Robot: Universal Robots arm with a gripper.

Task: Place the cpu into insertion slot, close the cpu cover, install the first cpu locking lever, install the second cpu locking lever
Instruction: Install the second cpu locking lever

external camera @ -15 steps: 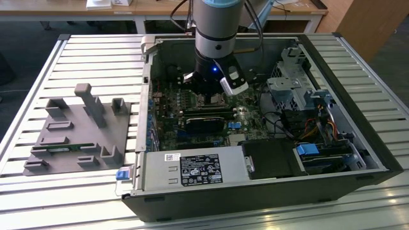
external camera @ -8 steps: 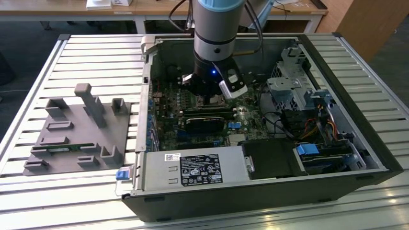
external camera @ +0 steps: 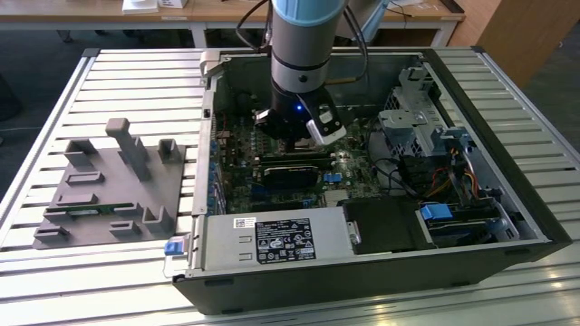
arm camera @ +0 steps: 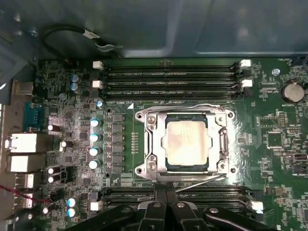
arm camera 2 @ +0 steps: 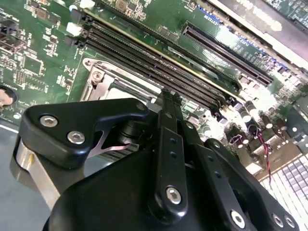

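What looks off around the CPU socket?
One thin metal locking lever runs at a slant off the square silvery metal cover frame in the first wrist view, not flush along its edge, so it looks unlatched. The pale square chip sits straight beneath.

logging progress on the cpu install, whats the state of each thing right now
cpu: seated flat in the socket, metal face up
insertion slot: occupied by the cpu
cpu cover: closed down around the cpu
locking lever: thin rod angled out at the socket edge, apparently not latched
gripper: above the board beside the socket, holding nothing visible
computer case: side open
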